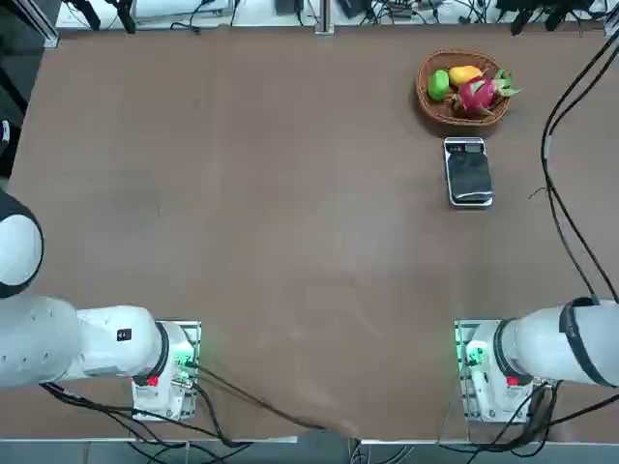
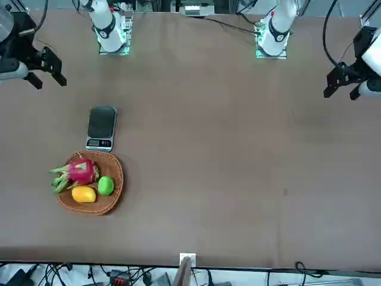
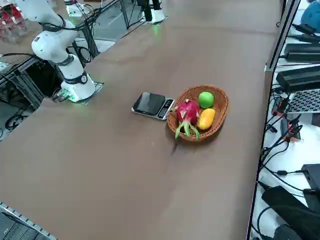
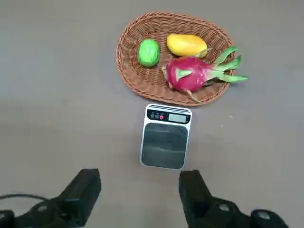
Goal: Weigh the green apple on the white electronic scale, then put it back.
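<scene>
In a wicker basket [image 4: 128, 76] beside the scale [image 4: 164, 145], the apple [image 4: 148, 52] awaits weighing, with the whole job, its return included, apparently still to do, as the right gripper [image 4: 140, 187] hangs wide open and empty over the table

No lettering, brand or number can be read. The white electronic scale with a dark glossy top [image 4: 165, 145] has 1 small grey display [image 4: 177, 118], beside its buttons on the end nearest the brown woven wicker basket [image 4: 156, 90], but any characters there are too small to make out.
</scene>
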`<state>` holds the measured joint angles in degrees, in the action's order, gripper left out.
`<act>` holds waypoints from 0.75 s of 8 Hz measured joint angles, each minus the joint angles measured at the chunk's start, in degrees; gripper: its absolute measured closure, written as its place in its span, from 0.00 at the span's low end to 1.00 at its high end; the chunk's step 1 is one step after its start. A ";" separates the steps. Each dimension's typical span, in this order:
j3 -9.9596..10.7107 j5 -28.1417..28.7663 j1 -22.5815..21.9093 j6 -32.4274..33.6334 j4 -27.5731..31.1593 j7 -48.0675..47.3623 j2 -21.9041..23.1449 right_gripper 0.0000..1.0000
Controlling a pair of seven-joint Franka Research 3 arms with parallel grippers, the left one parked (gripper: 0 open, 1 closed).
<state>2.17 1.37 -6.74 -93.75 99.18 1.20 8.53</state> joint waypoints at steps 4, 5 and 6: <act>-0.01 0.00 0.00 -0.71 -0.30 0.00 -1.38 0.00; -0.01 0.00 0.00 -1.48 -0.74 0.00 -3.03 0.00; -0.02 0.00 0.00 -3.22 -1.16 0.00 -5.43 0.00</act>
<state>2.15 1.37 -6.75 -96.97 98.02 1.20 3.10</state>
